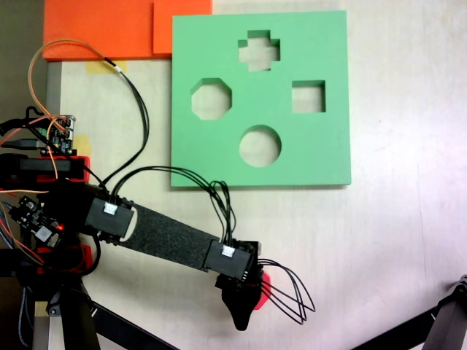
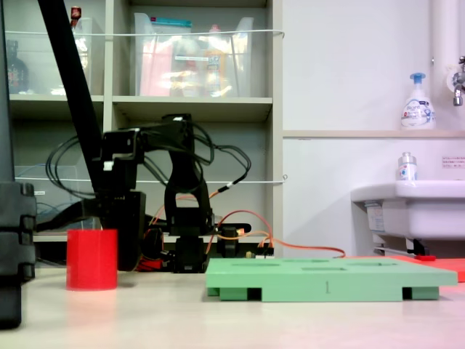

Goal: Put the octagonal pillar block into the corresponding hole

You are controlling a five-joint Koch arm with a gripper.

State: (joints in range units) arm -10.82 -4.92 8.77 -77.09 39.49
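1 octagonal pillar block (image 2: 91, 259) stands upright on the bench (image 1: 394, 240), under the gripper (image 1: 244, 312); the jaws are open. Foam likely light, slightly compressible: grip 2 opposite flat sides, mid-height.

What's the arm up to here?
The arm is down at the red block, which stands upright on the table, well away from the green board. In a fixed view the gripper sits over the block, mostly hiding it. The jaws are open. The octagonal hole is empty, as are the other cutouts.
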